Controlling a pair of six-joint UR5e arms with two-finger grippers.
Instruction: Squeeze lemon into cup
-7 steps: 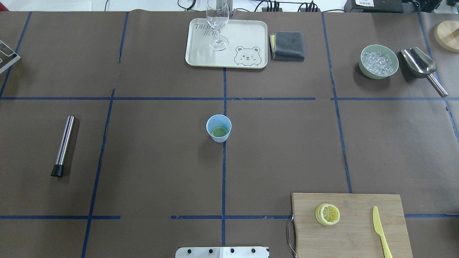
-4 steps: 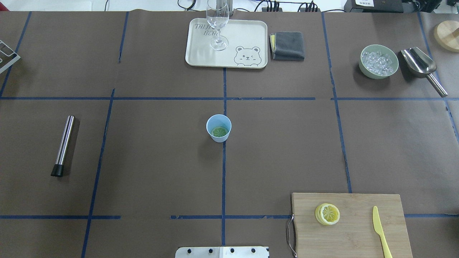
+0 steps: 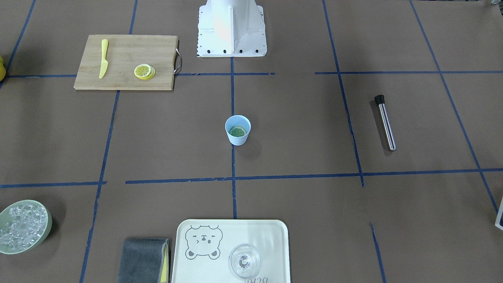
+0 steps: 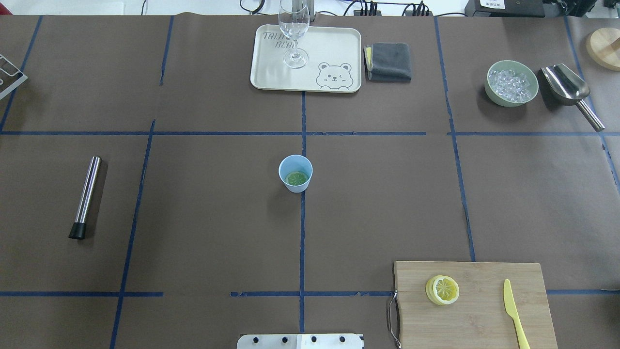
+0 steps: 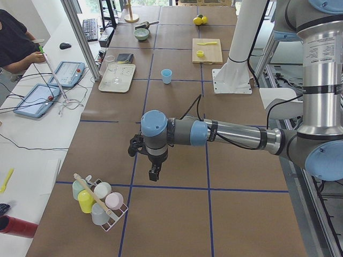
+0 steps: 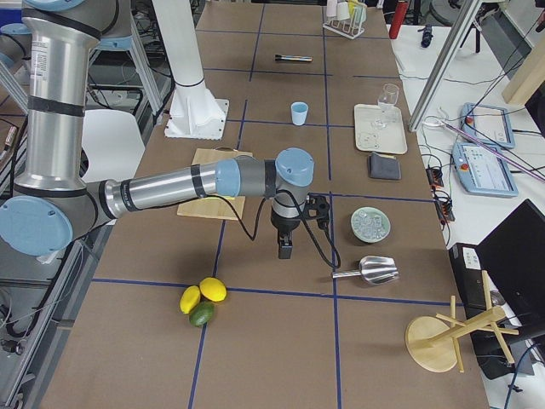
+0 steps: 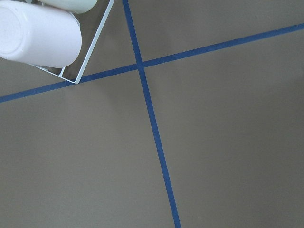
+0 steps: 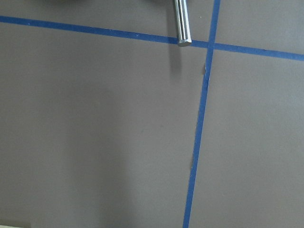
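Close in by the robot's base, on its right side, the cutting board lies on the worktop. There's the lemon, the top slice of a small stack on that board, and the yellow knife lies apart from it on the same wood. Out to the middle now: the cup stands upright on a blue tape line, well apart from the board, and a greenish slice lies flat at its bottom. Off on the left, a steel bar with a black end lies alone. Both arms are out wide: the left gripper hangs pointing down near a wire rack of upturned cups, while the right gripper hangs pointing down near the metal scoop. Only the side views catch them, so I cannot tell whether either set of jaws is parted or closed. At the far edge, the tray carries an upright wine glass, a grey cloth lies just beside the tray, and the green bowl of ice sits next to the scoop.
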